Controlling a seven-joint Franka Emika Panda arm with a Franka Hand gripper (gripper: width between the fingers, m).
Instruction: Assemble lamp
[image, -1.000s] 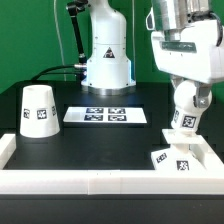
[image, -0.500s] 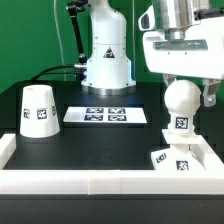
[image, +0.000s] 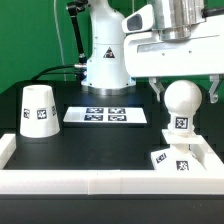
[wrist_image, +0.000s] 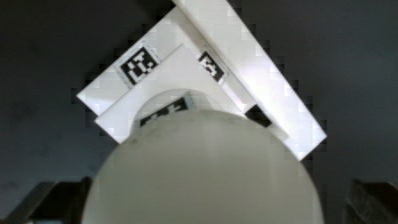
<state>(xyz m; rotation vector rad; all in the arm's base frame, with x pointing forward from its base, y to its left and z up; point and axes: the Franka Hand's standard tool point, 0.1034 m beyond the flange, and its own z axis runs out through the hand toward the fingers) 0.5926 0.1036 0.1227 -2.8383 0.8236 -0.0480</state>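
Note:
The round white bulb (image: 183, 100) stands upright on the flat square base (image: 176, 160) at the exterior view's right, its tag facing front. My gripper (image: 186, 90) is open, with one finger on each side of the bulb's top and neither touching it. In the wrist view the bulb (wrist_image: 199, 165) fills the foreground. The base (wrist_image: 210, 60) with its tags lies beyond it, and dark fingertips (wrist_image: 50, 205) show at the edges. The cone-shaped shade (image: 38, 110) stands alone at the exterior view's left.
The marker board (image: 105, 115) lies mid-table. A white raised border (image: 90, 182) runs along the front and both sides of the black table. The arm's white pedestal (image: 107, 60) and its cables stand at the back.
The jaws have opened wide and let go of the bulb. The gripper has stayed at the same height. The bulb, tilted before, now stands upright on the base.

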